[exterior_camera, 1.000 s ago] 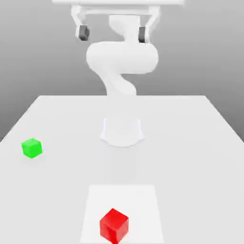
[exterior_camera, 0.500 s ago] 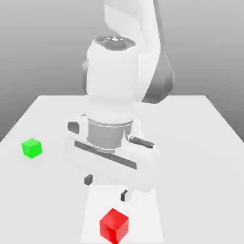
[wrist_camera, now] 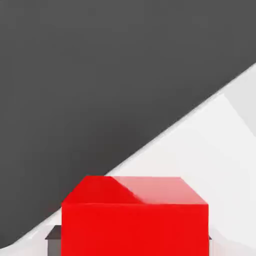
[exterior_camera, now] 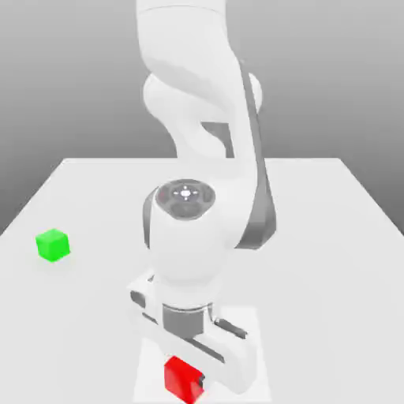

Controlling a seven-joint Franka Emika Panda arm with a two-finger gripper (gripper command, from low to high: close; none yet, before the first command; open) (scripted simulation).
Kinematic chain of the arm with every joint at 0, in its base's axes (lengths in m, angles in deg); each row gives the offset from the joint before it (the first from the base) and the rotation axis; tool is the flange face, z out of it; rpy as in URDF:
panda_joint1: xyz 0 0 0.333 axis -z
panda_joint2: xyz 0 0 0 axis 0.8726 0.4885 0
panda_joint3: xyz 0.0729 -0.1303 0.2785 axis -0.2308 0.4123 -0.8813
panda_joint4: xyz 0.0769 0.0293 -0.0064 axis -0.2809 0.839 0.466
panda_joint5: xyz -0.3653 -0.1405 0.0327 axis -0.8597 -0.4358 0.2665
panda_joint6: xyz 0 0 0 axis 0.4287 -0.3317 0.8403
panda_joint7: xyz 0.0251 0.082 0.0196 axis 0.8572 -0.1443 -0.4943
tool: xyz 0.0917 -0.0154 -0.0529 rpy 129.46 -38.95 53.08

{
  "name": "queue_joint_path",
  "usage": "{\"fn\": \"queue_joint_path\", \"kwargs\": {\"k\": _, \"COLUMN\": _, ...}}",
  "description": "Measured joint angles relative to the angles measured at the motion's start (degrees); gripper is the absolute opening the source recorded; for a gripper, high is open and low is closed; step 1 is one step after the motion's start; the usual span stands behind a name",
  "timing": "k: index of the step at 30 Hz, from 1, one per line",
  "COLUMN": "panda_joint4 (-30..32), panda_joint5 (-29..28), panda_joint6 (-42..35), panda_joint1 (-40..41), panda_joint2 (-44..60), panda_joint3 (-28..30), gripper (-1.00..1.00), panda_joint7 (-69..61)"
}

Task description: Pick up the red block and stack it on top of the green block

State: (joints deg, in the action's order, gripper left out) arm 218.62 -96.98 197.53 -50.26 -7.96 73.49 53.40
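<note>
Here the gripper (exterior_camera: 186,377) straddles the red block (exterior_camera: 180,373); the green block (exterior_camera: 53,245) sits well apart.

A white table (exterior_camera: 331,237) filled the lower part of the exterior view under a plain grey backdrop (exterior_camera: 71,71). A paler square patch (exterior_camera: 256,331) lay on the table, close to its near edge.

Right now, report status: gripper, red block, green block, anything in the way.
Gripper low over the red block, fingers either side. Red block on the table. Green block apart, toward exterior view's left. Nothing between them.
</note>
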Motion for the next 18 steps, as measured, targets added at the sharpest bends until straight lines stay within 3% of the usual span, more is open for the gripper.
{"fn": "queue_joint_path", "kwargs": {"k": 4, "panda_joint4": 1.4, "panda_joint5": 2.9, "panda_joint6": -6.1, "panda_joint1": 1.2, "panda_joint2": -7.6, "panda_joint3": -1.2, "gripper": -1.00, "panda_joint7": -2.0}}
{"fn": "queue_joint_path", "kwargs": {"k": 9, "panda_joint4": 6.6, "panda_joint5": 2.4, "panda_joint6": -7.4, "panda_joint1": 8.6, "panda_joint2": -13.5, "panda_joint3": 7.5, "gripper": -1.00, "panda_joint7": 2.9}}
{"fn": "queue_joint_path", "kwargs": {"k": 15, "panda_joint4": 14.0, "panda_joint5": 0.2, "panda_joint6": -7.9, "panda_joint1": 28.7, "panda_joint2": -21.5, "panda_joint3": 16.6, "gripper": -1.00, "panda_joint7": 11.4}}
{"fn": "queue_joint_path", "kwargs": {"k": 18, "panda_joint4": 17.6, "panda_joint5": -0.4, "panda_joint6": -8.1, "panda_joint1": 34.9, "panda_joint2": -25.6, "panda_joint3": 19.9, "gripper": -1.00, "panda_joint7": 15.1}}
